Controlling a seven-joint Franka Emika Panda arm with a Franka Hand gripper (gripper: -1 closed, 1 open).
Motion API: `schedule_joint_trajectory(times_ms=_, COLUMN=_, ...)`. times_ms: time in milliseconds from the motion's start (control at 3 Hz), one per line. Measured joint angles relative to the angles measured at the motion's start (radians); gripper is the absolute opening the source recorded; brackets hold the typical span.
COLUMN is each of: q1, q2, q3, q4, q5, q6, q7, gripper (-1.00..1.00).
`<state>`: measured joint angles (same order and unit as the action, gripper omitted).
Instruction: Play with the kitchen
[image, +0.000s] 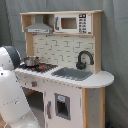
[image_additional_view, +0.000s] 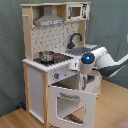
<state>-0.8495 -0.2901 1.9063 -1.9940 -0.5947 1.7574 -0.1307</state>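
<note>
One metal pot on kitchen stovetop
</note>
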Motion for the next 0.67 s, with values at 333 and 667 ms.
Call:
schedule_joint_trajectory(times_ms=333, q1=0.033, q2=0.000, q3=0.000, q4=0.024, q5=-0.053, q6=-0.107, q7=0.024, gripper=1.00)
schedule_joint_trajectory(times_ms=667, q1=0.061, q2=-0.001, q3=0.001, q4=0.037, q5=-0.113, q6=-0.196, q7=0.047, gripper=1.00)
